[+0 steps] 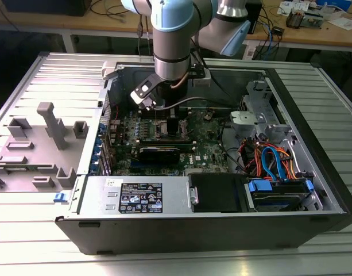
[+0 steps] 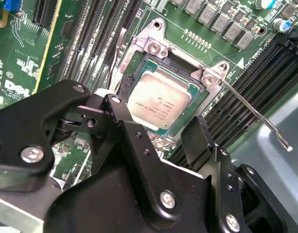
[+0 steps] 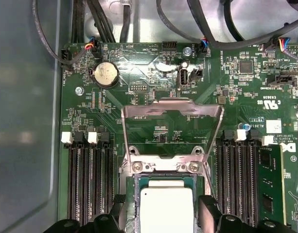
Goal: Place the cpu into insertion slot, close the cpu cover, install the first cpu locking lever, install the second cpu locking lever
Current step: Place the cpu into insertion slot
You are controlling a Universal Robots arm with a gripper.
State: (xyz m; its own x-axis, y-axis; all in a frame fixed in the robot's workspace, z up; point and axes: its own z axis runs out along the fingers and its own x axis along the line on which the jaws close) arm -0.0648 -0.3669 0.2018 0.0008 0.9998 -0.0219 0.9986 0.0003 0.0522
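**Chip seated, cover open past the fingers**

The small flat square cpu (image 3: 166,208) with a silver-grey metal top lies in the square, silver-rimmed insertion slot (image 3: 163,167). The black two-finger gripper (image 3: 166,218) straddles it with jaws spread wide, one finger on each side, apparently clear of the chip. The thin silvery cpu cover (image 3: 170,108), a frame with a square window, is swung open beyond the slot's hinge edge, towards the round coin battery (image 3: 105,74). Its hinge line runs parallel to the line between the fingers. How steeply it tilts is hard to judge. A thin wire locking lever (image 2: 255,116) angles up, unlatched. The gripper body covers the slot's near edge.
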